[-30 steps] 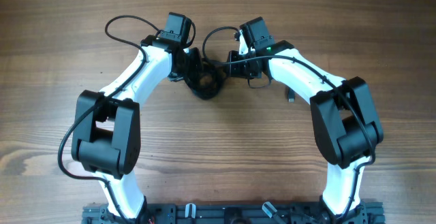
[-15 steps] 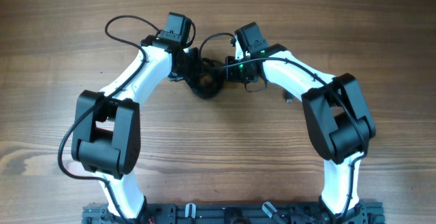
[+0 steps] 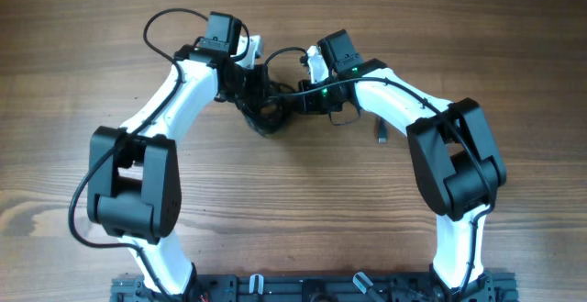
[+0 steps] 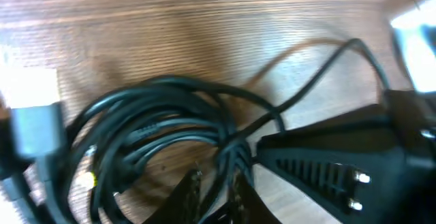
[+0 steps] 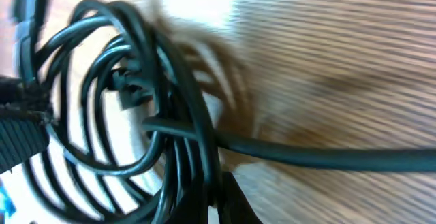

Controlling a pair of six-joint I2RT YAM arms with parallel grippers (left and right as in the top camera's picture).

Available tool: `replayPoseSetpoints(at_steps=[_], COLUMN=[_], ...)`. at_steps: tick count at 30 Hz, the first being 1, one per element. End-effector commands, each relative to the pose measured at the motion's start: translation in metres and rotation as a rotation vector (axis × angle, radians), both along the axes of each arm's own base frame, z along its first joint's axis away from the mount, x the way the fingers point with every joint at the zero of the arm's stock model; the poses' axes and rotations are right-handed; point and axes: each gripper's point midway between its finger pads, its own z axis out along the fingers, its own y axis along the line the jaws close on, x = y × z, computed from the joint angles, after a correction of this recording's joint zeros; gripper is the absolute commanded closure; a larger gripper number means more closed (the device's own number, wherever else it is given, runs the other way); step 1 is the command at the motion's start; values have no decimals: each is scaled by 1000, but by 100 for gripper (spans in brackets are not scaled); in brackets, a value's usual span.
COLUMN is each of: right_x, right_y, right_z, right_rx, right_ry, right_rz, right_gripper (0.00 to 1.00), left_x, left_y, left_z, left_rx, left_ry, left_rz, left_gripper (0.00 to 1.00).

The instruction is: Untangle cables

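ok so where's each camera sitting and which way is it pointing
overhead: fixed above, looking straight down on the wooden table, the tangled bundle of thin black cables, the white left arm and right arm.
left wrist: on the left arm, facing down at the bundle; left jaws at the bottom edge, right jaws at the right.
right wrist: on the right arm, close on the bundle; right jaws at the bottom edge, closed on strands.
shared: all three show the bundle.

Brown wooden table (image 3: 514, 45), grain running side to side, swirled at lower left.
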Motion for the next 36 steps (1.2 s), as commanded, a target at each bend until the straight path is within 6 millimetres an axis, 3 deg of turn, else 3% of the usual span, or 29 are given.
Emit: replayPoseSetpoints(at_steps=[1,8,17,36], right_x=[-13,-19,-22,-24], right_y=[22,26,26,26], right_z=[40,45,44,44], right_rx=[182,220,218,220], right_ry=[-45,-53,-49,-73], right_rz=[153,199,212,248], right_gripper=[96,96,96,96], left_x=[-15,-22,-15,-12], left_y=[-9,-6,-8,-9], left_z=[11,2,2,-22], left_rx=[-12,22,20,24], left_ry=[-71,-90,-117,-90], left_rz=[-219,-304,-305,-312], left_gripper=[79,77,76,68])
